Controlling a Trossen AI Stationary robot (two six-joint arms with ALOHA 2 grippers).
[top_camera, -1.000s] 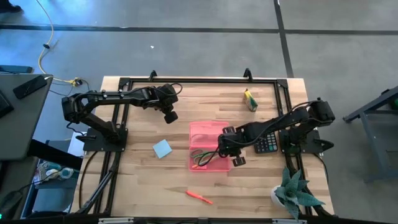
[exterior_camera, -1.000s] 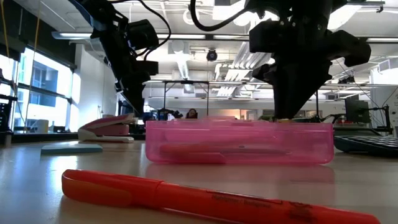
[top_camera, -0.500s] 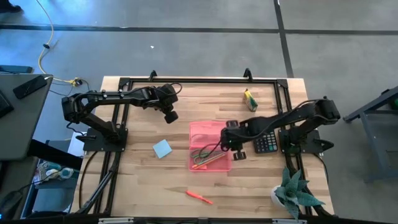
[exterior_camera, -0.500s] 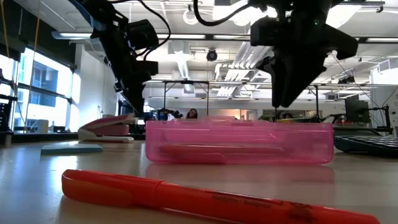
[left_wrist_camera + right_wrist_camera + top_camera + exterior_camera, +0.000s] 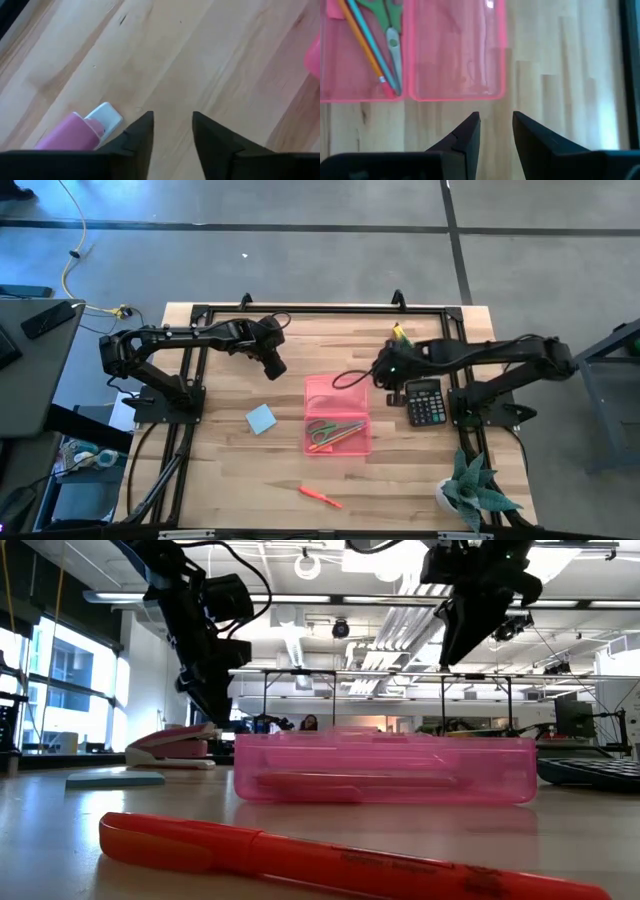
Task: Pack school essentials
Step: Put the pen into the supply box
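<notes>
The open pink case (image 5: 337,415) lies mid-table; green-handled scissors (image 5: 390,22) and thin pencils (image 5: 367,47) lie in its near half (image 5: 336,433). The light-blue note pad (image 5: 261,418) lies flat left of the case. The orange-red pen (image 5: 320,496) lies near the table's near edge. The yellow-green box (image 5: 401,338) sits far right. My right gripper (image 5: 385,375) hangs open above the bare wood off the case's far right corner, touching nothing. My left gripper (image 5: 272,363) hovers open beside the pink oblong bar (image 5: 75,134), far left of the case.
The black calculator (image 5: 425,402) lies right of the case, under my right arm. A potted plant (image 5: 475,490) stands at the near right corner. A black frame (image 5: 300,311) runs along the table's edges. Bare wood shows between the case and the pen (image 5: 300,860).
My right gripper has risen from low over the case's near half and moved toward the table's far right, toward the yellow-green box. The scissors and pencils it covered now show lying in the case. My left arm has kept nearly still.
</notes>
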